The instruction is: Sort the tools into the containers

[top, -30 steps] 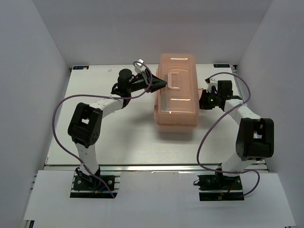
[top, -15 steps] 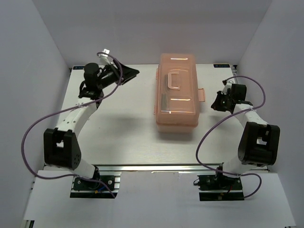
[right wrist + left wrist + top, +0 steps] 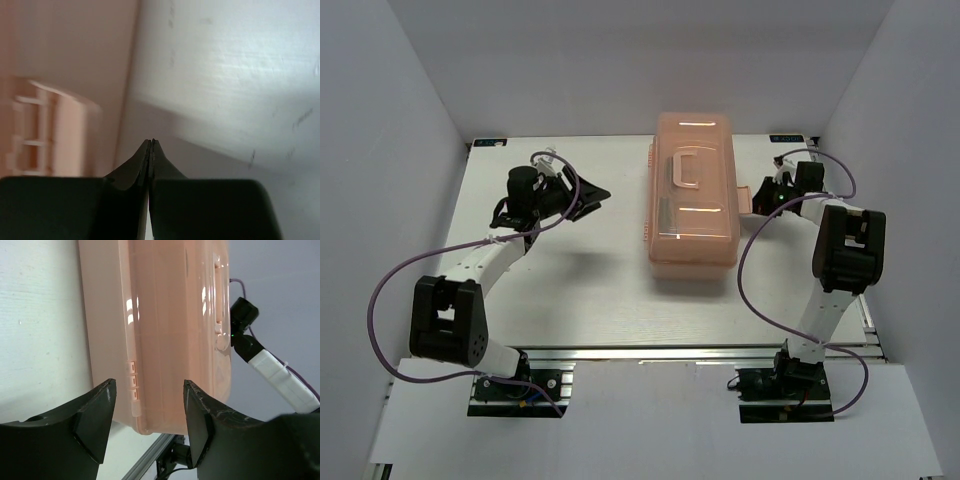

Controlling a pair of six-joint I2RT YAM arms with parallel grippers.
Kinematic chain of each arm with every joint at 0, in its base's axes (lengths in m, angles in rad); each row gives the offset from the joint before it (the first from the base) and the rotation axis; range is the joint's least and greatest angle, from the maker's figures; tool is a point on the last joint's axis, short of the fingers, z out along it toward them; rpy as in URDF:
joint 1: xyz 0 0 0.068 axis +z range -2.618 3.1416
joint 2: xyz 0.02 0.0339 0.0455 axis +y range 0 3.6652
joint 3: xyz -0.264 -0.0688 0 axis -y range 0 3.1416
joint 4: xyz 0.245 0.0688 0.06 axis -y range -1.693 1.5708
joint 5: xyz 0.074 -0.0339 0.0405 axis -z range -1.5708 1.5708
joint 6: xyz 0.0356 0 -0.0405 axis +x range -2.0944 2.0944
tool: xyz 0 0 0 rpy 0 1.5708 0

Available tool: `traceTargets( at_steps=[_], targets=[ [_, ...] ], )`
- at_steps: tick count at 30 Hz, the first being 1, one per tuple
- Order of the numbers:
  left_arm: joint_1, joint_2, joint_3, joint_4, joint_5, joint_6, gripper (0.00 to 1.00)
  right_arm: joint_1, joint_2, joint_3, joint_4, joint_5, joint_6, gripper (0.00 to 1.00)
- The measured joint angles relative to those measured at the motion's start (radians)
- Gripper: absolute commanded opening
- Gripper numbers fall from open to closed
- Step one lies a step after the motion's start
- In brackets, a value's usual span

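Observation:
The salmon-pink toolbox (image 3: 690, 215) stands shut in the middle of the table, with its lid handle (image 3: 687, 168) on top and its latch (image 3: 744, 200) on the right side. No tools show; none lie on the table. My left gripper (image 3: 600, 195) is open and empty, left of the toolbox and well apart from it. In the left wrist view the toolbox (image 3: 165, 325) fills the space beyond my open left gripper (image 3: 149, 412). My right gripper (image 3: 761, 196) is shut with nothing in it, right at the latch. In the right wrist view its tip (image 3: 151, 143) lies beside the blurred pink wall (image 3: 60, 75).
The white table (image 3: 580, 290) is walled in by grey panels on the left, back and right. A metal rail (image 3: 650, 352) runs along the near edge. Purple cables loop from both arms. My right arm (image 3: 272, 372) shows beyond the toolbox in the left wrist view.
My left gripper left the toolbox's left side, swung far left, and has come down nearer the table. My right gripper drew back, then moved in to the latch. The toolbox has not moved.

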Motion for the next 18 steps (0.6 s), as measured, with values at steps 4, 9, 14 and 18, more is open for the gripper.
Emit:
traceTargets(
  at_steps=[4, 9, 14, 18],
  targets=[
    [-0.001, 0.000, 0.000, -0.007, -0.011, 0.001, 0.66, 0.000, -0.019, 0.023, 0.067, -0.068, 0.039, 0.00],
    [-0.017, 0.001, 0.000, -0.005, -0.022, 0.001, 0.66, 0.003, -0.068, 0.007, 0.118, -0.135, 0.097, 0.00],
    [-0.053, 0.051, 0.010, 0.003, -0.020, 0.002, 0.66, 0.020, -0.111, -0.014, 0.152, -0.169, 0.143, 0.00],
    [-0.079, 0.132, 0.048, -0.001, -0.018, 0.006, 0.66, 0.027, -0.129, -0.020, 0.159, -0.157, 0.153, 0.00]
  ],
)
